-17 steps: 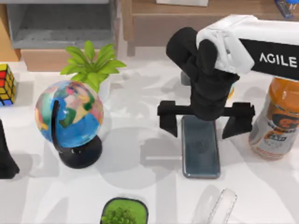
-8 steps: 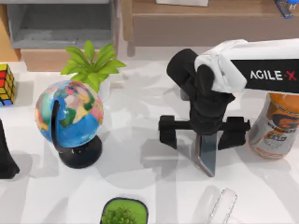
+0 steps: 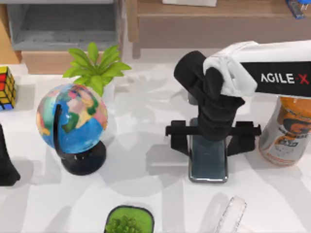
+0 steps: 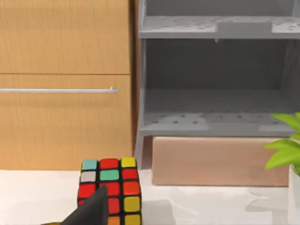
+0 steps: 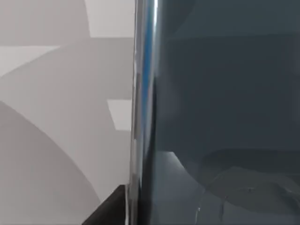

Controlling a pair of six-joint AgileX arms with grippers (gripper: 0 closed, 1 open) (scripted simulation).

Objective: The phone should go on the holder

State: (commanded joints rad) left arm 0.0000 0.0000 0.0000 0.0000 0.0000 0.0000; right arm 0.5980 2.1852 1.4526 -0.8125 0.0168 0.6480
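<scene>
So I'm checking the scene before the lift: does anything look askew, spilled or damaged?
Nothing stands out. The phone lies flat on the table under the right end effector, with the orange bottle, the globe and the plant all upright. The left end effector sits at the table's left edge.

The phone [image 3: 209, 160] lies on the bench [image 3: 146, 184] right of centre, under the right claw [image 3: 212, 138], with a bottle [image 3: 286, 128] just to its right. The globe [image 3: 73, 124] stands well to its left, a plant [image 3: 97, 65] behind the globe and a puzzle cube [image 3: 6, 87] at the left edge. The left claw [image 3: 6, 162] sits at the left edge, in front of the cube.
</scene>
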